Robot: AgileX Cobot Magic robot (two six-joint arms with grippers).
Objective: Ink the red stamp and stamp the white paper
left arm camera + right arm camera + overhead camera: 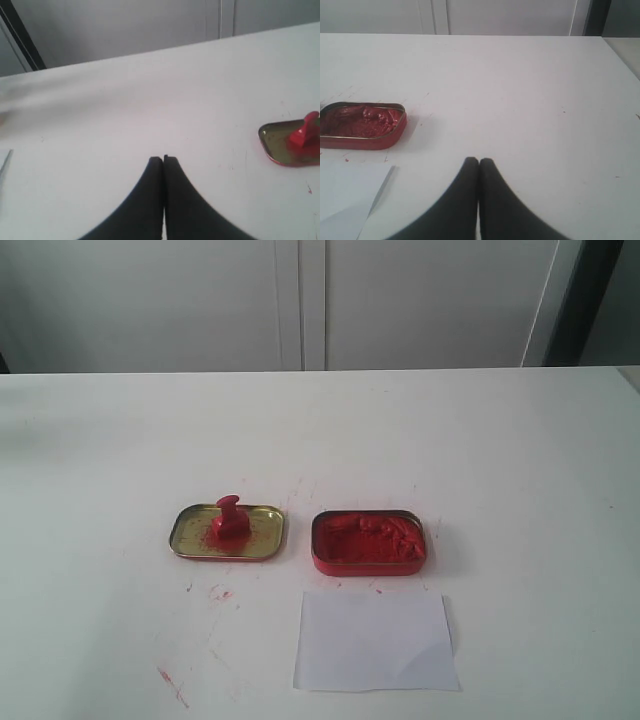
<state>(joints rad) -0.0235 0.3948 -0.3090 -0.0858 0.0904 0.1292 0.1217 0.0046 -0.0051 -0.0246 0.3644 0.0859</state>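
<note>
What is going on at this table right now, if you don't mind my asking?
Nothing is being handled at this moment. The small glossy red plastic stamp stands on the gold tin lid, beside the open red rectangular tin of ink paste. The white rectangular sheet of paper lies nearer the camera than the tin and looks unmarked. The left gripper and the right gripper are both shut and empty, over the white tabletop, one to each side.
</note>
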